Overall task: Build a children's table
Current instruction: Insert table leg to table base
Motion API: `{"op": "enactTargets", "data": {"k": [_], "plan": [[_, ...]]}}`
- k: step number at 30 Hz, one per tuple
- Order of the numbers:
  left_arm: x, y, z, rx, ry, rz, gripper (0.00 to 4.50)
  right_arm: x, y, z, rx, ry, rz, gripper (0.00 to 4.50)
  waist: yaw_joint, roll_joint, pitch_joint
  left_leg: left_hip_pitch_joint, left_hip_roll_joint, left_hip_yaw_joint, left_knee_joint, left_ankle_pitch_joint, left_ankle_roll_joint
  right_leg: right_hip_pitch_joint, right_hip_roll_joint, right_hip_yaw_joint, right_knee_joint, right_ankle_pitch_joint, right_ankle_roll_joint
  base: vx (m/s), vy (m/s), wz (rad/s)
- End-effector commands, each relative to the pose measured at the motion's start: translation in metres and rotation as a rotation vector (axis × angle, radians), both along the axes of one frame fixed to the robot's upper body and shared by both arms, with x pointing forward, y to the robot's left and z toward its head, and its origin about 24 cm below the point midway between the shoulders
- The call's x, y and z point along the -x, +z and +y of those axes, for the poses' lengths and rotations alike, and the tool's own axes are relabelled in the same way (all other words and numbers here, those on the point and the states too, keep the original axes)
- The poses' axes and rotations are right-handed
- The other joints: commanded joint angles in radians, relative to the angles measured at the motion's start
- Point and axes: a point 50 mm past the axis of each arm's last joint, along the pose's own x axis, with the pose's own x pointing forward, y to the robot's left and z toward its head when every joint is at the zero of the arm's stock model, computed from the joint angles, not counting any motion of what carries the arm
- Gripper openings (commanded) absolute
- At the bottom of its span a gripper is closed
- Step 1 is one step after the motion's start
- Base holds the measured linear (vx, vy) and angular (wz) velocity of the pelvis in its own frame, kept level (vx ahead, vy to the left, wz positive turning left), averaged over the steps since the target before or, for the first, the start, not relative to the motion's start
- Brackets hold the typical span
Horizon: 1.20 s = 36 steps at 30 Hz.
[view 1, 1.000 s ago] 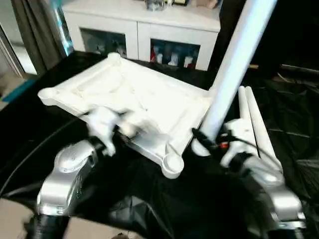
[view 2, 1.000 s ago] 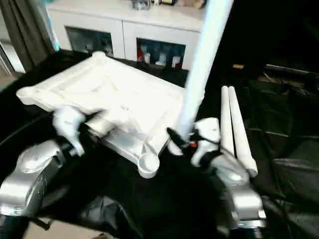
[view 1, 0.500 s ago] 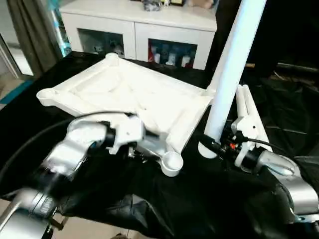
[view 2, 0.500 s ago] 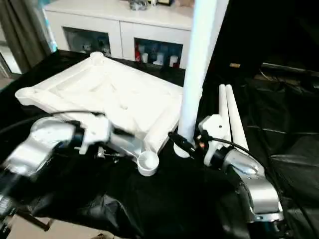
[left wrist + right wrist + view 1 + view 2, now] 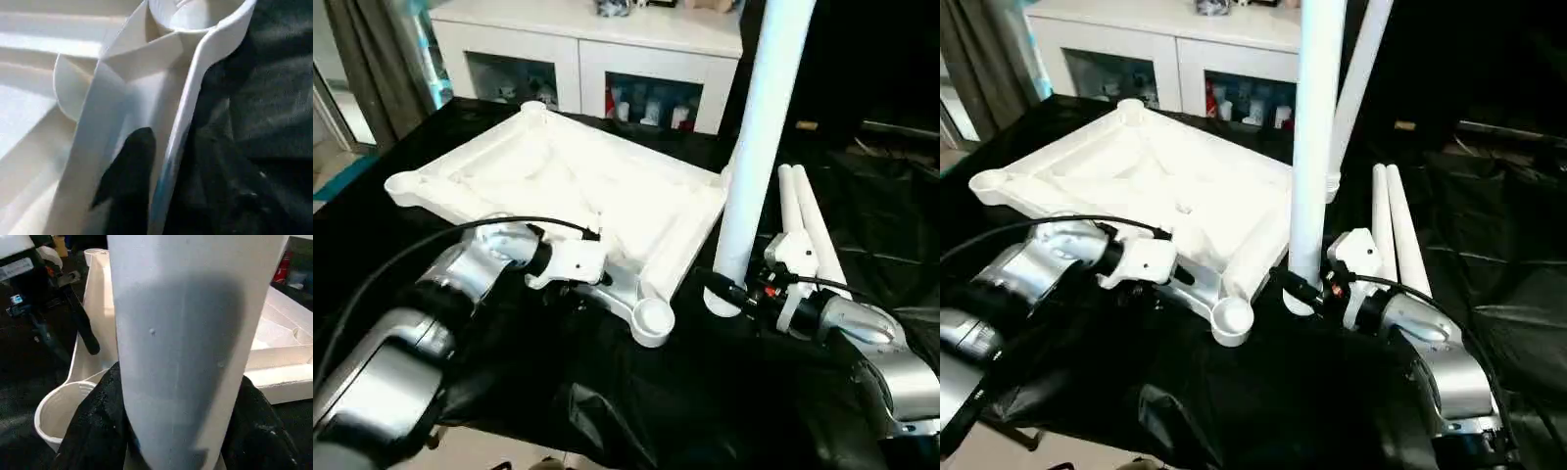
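The white tabletop [image 5: 558, 176] lies underside up on black cloth, one round corner socket [image 5: 652, 320] nearest me. My left gripper [image 5: 579, 286] is shut on the near rim just left of that socket. In the left wrist view, one black finger [image 5: 129, 176] lies against the rim's inner wall. My right gripper [image 5: 729, 292] is shut on the lower end of a white leg [image 5: 759, 127], held upright just right of the socket. The same leg [image 5: 181, 357] stands close in the right wrist view. Two more legs [image 5: 808, 220] lie side by side on the cloth. Another leg [image 5: 1363, 69] rises from the tabletop's far right corner.
A white cabinet [image 5: 587, 59] with glass doors stands behind the work. A grey curtain [image 5: 372, 69] hangs at the far left. A black cable [image 5: 431, 245] loops over my left forearm. The black cloth [image 5: 636, 411] is wrinkled in front.
My left arm has reached in to the tabletop's near rim and its fingers have closed on it. The right gripper keeps the leg, now more upright.
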Motion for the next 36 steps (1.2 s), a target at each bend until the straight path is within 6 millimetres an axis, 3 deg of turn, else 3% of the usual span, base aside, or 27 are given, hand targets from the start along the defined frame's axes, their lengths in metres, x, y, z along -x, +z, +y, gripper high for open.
{"op": "enactTargets", "data": {"k": [1, 3, 6, 9, 10, 12, 17, 22, 24, 25, 27, 28, 30, 31, 32, 34, 36], "plan": [[-0.003, 0.005, -0.004, -0.027, -0.033, -0.017, 1.55, 0.000, 0.006, -0.001, 0.009, 0.014, -0.027, 1.94, 0.006, 0.012, -0.060, 0.030, 0.082, -0.031, -0.075, -0.113, 0.052, 0.034, -0.107, 0.047, -0.066, 0.176, -0.290, 0.000, 0.000, 0.00], [-0.005, 0.006, -0.004, -0.045, -0.046, -0.013, 1.37, 0.001, 0.005, -0.001, 0.008, 0.013, -0.024, 1.94, 0.012, 0.008, -0.060, 0.031, 0.084, -0.030, -0.074, -0.111, 0.052, 0.035, -0.109, 0.047, -0.064, 0.184, -0.295, 0.000, 0.000, 0.00], [-0.006, 0.008, -0.006, -0.074, -0.069, 0.003, 1.19, 0.003, 0.003, 0.001, 0.007, 0.016, -0.021, 1.94, 0.017, 0.017, -0.061, 0.032, 0.085, -0.031, -0.074, -0.115, 0.047, 0.035, -0.110, 0.048, -0.063, 0.187, -0.301, 0.000, 0.000, 0.00], [-0.006, 0.007, -0.006, -0.112, -0.083, 0.024, 0.91, 0.005, 0.001, 0.003, 0.008, 0.020, -0.016, 1.94, 0.018, 0.013, -0.061, 0.030, 0.086, -0.031, -0.075, -0.113, 0.048, 0.038, -0.111, 0.046, -0.061, 0.200, -0.304, 0.000, 0.000, 0.00], [-0.007, 0.007, -0.006, -0.130, -0.086, 0.033, 0.86, 0.005, 0.000, 0.003, 0.008, 0.021, -0.014, 1.94, 0.019, 0.023, -0.061, 0.030, 0.085, -0.032, -0.074, -0.111, 0.050, 0.037, -0.111, 0.046, -0.061, 0.205, -0.304, 0.000, 0.000, 0.00], [-0.007, 0.005, -0.005, -0.157, -0.090, 0.045, 0.64, 0.006, -0.001, 0.004, 0.009, 0.021, -0.011, 1.94, 0.017, 0.016, -0.061, 0.031, 0.086, -0.031, -0.074, -0.116, 0.050, 0.039, -0.111, 0.047, -0.063, 0.209, -0.305, 0.000, 0.000, 0.00], [-0.007, -0.002, -0.008, -0.137, -0.055, 0.069, 0.36, 0.008, -0.002, 0.005, 0.006, 0.020, -0.010, 1.94, 0.015, 0.016, -0.058, 0.028, 0.085, -0.030, -0.074, -0.117, 0.063, 0.040, -0.112, 0.047, -0.065, 0.189, -0.311, 0.000, 0.000, 0.00], [-0.001, -0.020, -0.002, -0.159, 0.015, 0.119, 0.09, 0.005, -0.004, 0.005, 0.016, 0.004, -0.014, 1.94, 0.015, 0.009, -0.051, 0.031, 0.087, -0.029, -0.079, -0.151, 0.059, 0.036, -0.113, 0.048, -0.075, 0.096, -0.311, 0.000, 0.000, 0.00], [0.002, -0.029, 0.000, -0.161, 0.039, 0.137, 0.02, 0.004, -0.005, 0.004, 0.020, -0.003, -0.016, 1.94, 0.011, -0.006, -0.043, 0.032, 0.087, -0.027, -0.085, -0.190, 0.046, 0.034, -0.114, 0.049, -0.087, -0.011, -0.297, 0.000, 0.000, 0.00], [0.003, -0.031, 0.000, -0.153, 0.048, 0.145, 0.01, 0.004, -0.005, 0.004, 0.020, -0.004, -0.015, 1.94, 0.012, 0.002, -0.037, 0.035, 0.086, -0.029, -0.088, -0.225, 0.033, 0.033, -0.117, 0.051, -0.095, -0.102, -0.286, 0.000, 0.000, 0.00], [0.005, -0.036, -0.001, -0.121, 0.085, 0.171, 0.01, 0.003, -0.005, 0.004, 0.022, -0.004, -0.015, 1.94, 0.009, -0.005, -0.033, 0.038, 0.086, -0.031, -0.093, -0.261, 0.012, 0.034, -0.120, 0.053, -0.105, -0.220, -0.259, 0.000, 0.000, 0.00], [0.005, -0.038, -0.002, -0.094, 0.137, 0.195, 0.01, 0.002, -0.004, 0.005, 0.023, -0.003, -0.017, 1.94, 0.010, -0.004, -0.033, 0.041, 0.088, -0.032, -0.095, -0.273, 0.002, 0.030, -0.121, 0.055, -0.110, -0.266, -0.243, 0.000, 0.000, 0.00], [0.005, -0.040, -0.003, -0.040, 0.209, 0.234, 0.01, -0.002, -0.002, 0.007, 0.020, -0.009, -0.027, 1.94, 0.007, 0.001, -0.033, 0.040, 0.086, -0.031, -0.096, -0.270, -0.005, 0.028, -0.119, 0.054, -0.109, -0.275, -0.243, 0.000, 0.000, 0.00], [0.005, -0.040, -0.003, -0.040, 0.209, 0.234, 0.01, -0.002, -0.002, 0.007, 0.020, -0.009, -0.027, 1.94, 0.006, -0.002, -0.034, 0.040, 0.085, -0.030, -0.098, -0.265, -0.003, 0.027, -0.118, 0.053, -0.112, -0.281, -0.234, 0.000, 0.000, 0.00], [0.004, -0.039, -0.004, 0.006, 0.251, 0.255, 0.01, -0.003, -0.001, 0.006, 0.018, -0.033, -0.032, 1.94, 0.008, 0.004, -0.036, 0.041, 0.085, -0.030, -0.096, -0.265, -0.004, 0.025, -0.120, 0.054, -0.112, -0.278, -0.232, 0.000, 0.000, 0.00], [0.004, -0.038, -0.005, 0.043, 0.301, 0.271, 0.01, -0.004, -0.001, 0.005, 0.016, -0.061, -0.034, 1.94, 0.006, -0.001, -0.036, 0.036, 0.083, -0.025, -0.098, -0.241, 0.004, 0.027, -0.117, 0.050, -0.109, -0.242, -0.233, 0.000, 0.000, 0.00], [0.003, -0.038, -0.006, 0.078, 0.342, 0.274, 0.01, -0.005, -0.002, 0.005, 0.012, -0.089, -0.033, 1.94, 0.006, 0.000, -0.040, 0.039, 0.085, -0.024, -0.097, -0.233, 0.009, 0.024, -0.117, 0.050, -0.106, -0.209, -0.235, 0.000, 0.000, 0.00]]}}
